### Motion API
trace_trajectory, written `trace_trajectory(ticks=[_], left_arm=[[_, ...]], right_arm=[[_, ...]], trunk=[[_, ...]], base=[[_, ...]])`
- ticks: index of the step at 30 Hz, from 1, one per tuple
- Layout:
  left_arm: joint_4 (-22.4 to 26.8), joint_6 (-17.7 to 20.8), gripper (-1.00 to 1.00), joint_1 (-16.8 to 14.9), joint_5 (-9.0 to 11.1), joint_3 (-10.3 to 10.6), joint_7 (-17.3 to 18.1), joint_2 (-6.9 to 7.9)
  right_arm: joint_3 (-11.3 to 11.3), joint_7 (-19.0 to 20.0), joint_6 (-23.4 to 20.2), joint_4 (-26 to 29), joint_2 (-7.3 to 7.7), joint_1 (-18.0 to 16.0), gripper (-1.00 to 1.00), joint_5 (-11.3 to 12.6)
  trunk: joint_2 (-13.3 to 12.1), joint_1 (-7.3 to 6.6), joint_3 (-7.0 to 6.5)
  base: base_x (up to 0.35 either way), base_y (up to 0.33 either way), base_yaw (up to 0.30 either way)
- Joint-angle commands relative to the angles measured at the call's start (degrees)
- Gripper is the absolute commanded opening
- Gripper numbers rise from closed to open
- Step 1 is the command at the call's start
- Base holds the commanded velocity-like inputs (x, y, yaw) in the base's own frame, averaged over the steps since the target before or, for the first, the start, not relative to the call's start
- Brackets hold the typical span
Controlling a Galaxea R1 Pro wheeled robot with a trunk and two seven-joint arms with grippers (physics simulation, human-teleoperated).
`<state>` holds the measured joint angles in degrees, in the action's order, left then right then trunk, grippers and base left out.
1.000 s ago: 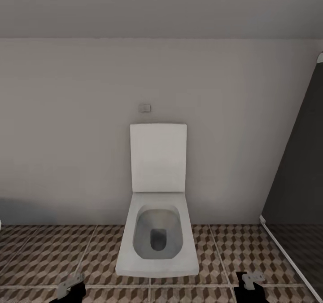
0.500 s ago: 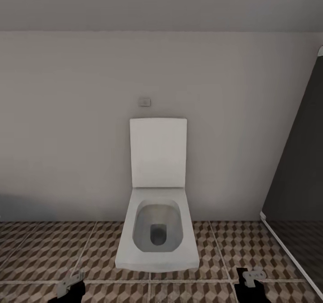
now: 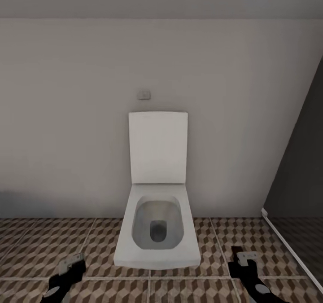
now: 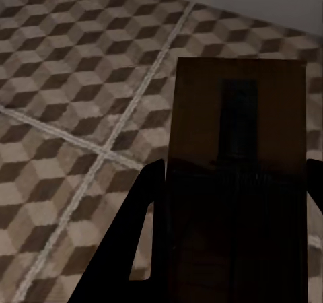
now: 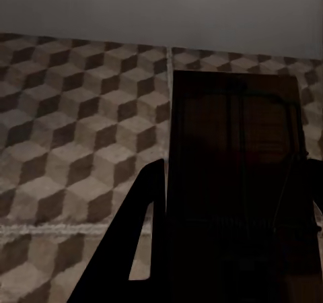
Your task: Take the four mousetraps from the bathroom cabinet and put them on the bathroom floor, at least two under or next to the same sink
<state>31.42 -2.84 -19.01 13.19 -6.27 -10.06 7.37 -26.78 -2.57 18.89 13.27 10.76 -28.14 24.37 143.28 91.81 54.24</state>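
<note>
Each wrist view looks along two black fingers closed on a flat brown wooden mousetrap with dark wire parts. My left gripper (image 4: pixel 232 175) holds one mousetrap (image 4: pixel 239 114) above the cube-patterned bathroom floor (image 4: pixel 60 81). My right gripper (image 5: pixel 232 175) holds another mousetrap (image 5: pixel 235 135) over the same tiles (image 5: pixel 74 114), close to the wall. In the head view the left gripper (image 3: pixel 67 271) and right gripper (image 3: pixel 242 260) sit low at the bottom corners, above the floor (image 3: pixel 45 244). The cabinet and the bathroom sink are out of view.
A white toilet (image 3: pixel 157 231) with its lid up stands straight ahead against the grey wall, between the two grippers. A dark glass panel (image 3: pixel 300 182) with a white base rail (image 3: pixel 287 249) slants along the right side. Tiled floor lies on both sides of the toilet.
The whole head view has shifted: the toilet looks slightly larger and the ceiling line sits higher. Both grippers reach further up into the picture.
</note>
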Motion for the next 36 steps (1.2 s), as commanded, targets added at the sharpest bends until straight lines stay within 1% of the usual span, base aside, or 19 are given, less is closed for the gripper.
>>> trace_trajectory(ticks=[1,3,4,5,7,8,9,14,17,20,36], left_arm=[[0.7,1.8,-1.00,-0.4,0.5,0.2,-0.3,0.18],[1.7,4.3,-1.00,-1.1,0.5,0.2,-0.3,0.35],[2.5,5.4,-1.00,-1.5,0.5,0.2,-0.3,0.44],[2.9,5.8,-1.00,-1.7,0.5,0.2,-0.3,0.49],[4.2,7.2,-1.00,-2.9,0.5,0.2,-0.3,1.30],[4.4,7.4,-1.00,-3.2,0.5,0.2,-0.1,1.73],[4.3,7.2,-1.00,-3.3,0.5,0.3,0.1,1.78],[4.0,6.9,-1.00,-3.5,0.5,0.5,0.3,1.56],[3.9,7.1,-1.00,-3.5,0.5,0.5,0.2,1.78],[4.0,7.4,-1.00,-3.5,0.4,0.4,-0.1,2.06],[4.5,7.6,-1.00,-3.5,0.5,0.4,-0.3,1.78]], right_arm=[[-0.5,-0.1,0.0,0.2,0.01,-0.7,-1.00,0.5],[-0.5,-0.1,-0.8,0.3,0.03,-1.6,-1.00,0.6],[-0.5,-0.2,-1.9,0.4,0.03,-2.2,-1.00,0.5],[-0.5,-0.2,-2.7,0.4,0.04,-2.6,-1.00,0.5],[-0.5,-0.2,-7.5,0.4,0.04,-5.1,-1.00,0.5],[-0.5,-0.2,-8.7,0.4,0.03,-6.0,-1.00,0.5],[-0.5,-0.2,-9.0,0.4,0.00,-6.2,-1.00,0.5],[-0.8,-0.1,-7.7,0.3,-0.04,-6.5,-1.00,0.4],[-0.8,-0.1,-7.4,0.2,-0.18,-6.6,-1.00,0.4],[-0.8,-0.1,-7.2,-0.1,-0.51,-6.4,-1.00,0.4],[-0.6,-0.1,-7.2,-0.1,-0.48,-6.4,-1.00,0.4]], trunk=[[0.0,0.01,0.29],[0.1,0.07,0.73],[0.1,0.09,0.95],[0.1,0.12,1.17],[0.1,0.17,1.62],[0.1,0.19,1.84],[0.1,0.22,2.06],[0.2,0.35,3.17],[0.3,0.43,3.83],[0.3,0.50,4.50],[0.5,0.92,8.04]], base=[[0.014,0.000,0.000],[0.009,0.000,0.000],[0.005,0.000,0.000],[0.004,0.000,0.000],[0.001,0.000,0.000],[0.000,0.000,0.000],[0.000,0.000,0.000],[0.000,0.000,0.000],[0.000,0.000,0.000],[0.000,0.000,0.000],[0.000,0.000,0.000]])
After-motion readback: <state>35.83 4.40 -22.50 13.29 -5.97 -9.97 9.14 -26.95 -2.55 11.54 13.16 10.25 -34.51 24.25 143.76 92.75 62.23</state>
